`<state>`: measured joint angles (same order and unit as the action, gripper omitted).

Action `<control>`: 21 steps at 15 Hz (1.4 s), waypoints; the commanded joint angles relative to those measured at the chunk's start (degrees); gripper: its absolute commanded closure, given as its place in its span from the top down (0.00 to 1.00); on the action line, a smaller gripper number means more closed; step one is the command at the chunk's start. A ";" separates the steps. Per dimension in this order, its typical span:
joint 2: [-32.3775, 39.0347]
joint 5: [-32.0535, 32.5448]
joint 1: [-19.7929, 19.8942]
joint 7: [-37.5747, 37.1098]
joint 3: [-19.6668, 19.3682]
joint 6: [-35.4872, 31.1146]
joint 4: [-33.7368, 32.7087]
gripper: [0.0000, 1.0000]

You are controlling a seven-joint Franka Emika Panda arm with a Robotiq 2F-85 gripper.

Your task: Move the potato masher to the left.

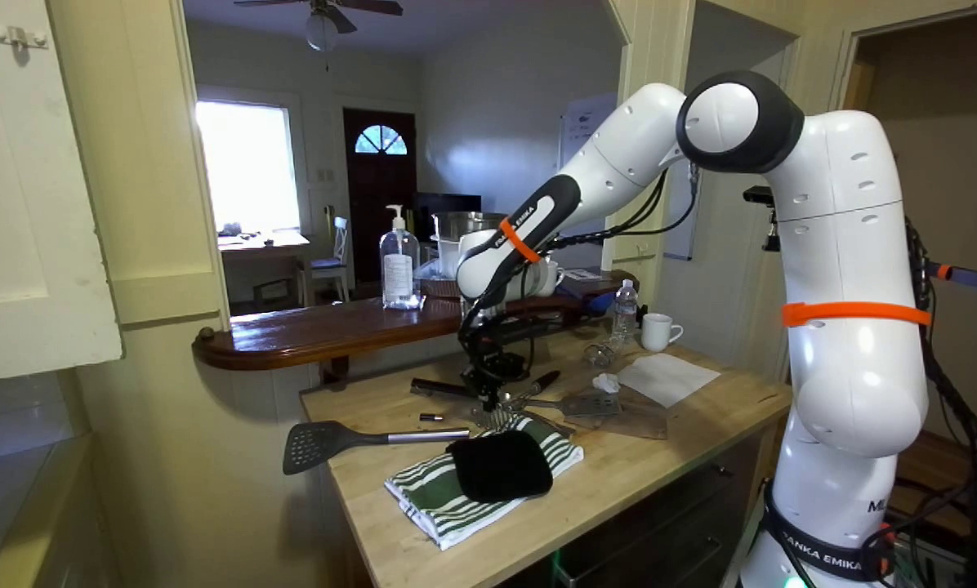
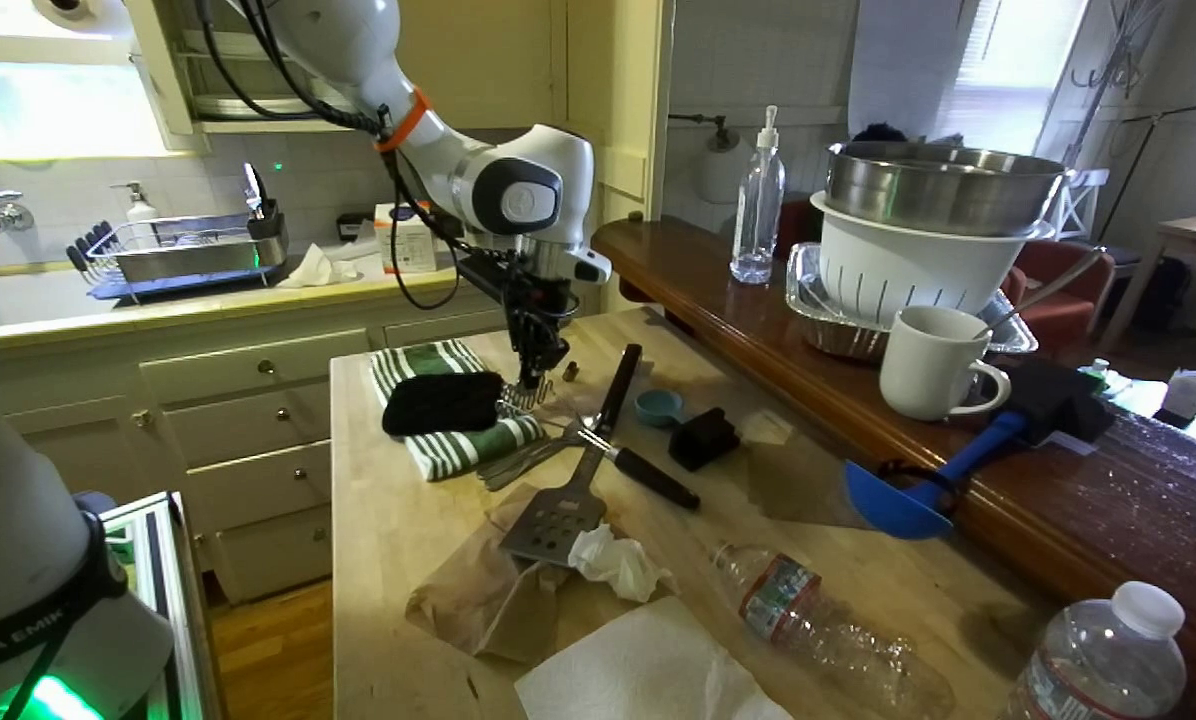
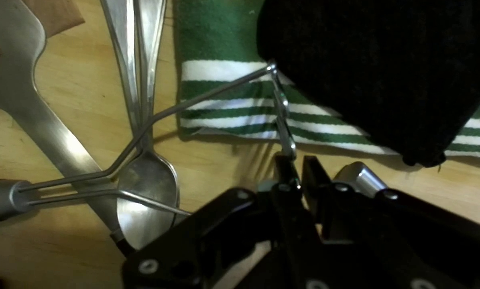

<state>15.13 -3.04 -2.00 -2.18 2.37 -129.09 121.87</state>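
The potato masher (image 2: 658, 482) lies on the wooden table, with a black handle and bent silver wires. Its handle end and wires show in the wrist view, where its wavy metal head (image 3: 283, 110) stands edge-on. The head also shows in an exterior view (image 1: 498, 419), beside the striped towel. My gripper (image 3: 297, 166) points down at the head, its black fingers close together with the head's wire between them. Only a thin gap shows by the right finger. The gripper also shows in both exterior views (image 1: 489, 400) (image 2: 532, 376). The head's lower end is hidden behind the fingers.
A folded green-striped towel (image 1: 423, 498) lies beside the head, with a black cloth pad (image 1: 501, 467) on it. Spoons (image 3: 147, 192) and a metal spatula (image 2: 558, 518) lie under or near the wires. A black spatula (image 1: 317, 446) overhangs the table edge. Bottles (image 2: 828, 630) lie farther off.
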 commanded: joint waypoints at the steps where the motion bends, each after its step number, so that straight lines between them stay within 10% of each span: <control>1: 0.63 -0.66 -0.04 -0.86 -0.15 0.98 -0.96 0.00; 14: -9.25 1.47 -0.78 -0.36 0.51 7.42 2.39 0.01; 21: -19.41 6.11 -2.03 15.45 2.49 17.67 7.67 0.01</control>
<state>1.62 0.40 -3.22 7.79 4.36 -114.49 125.92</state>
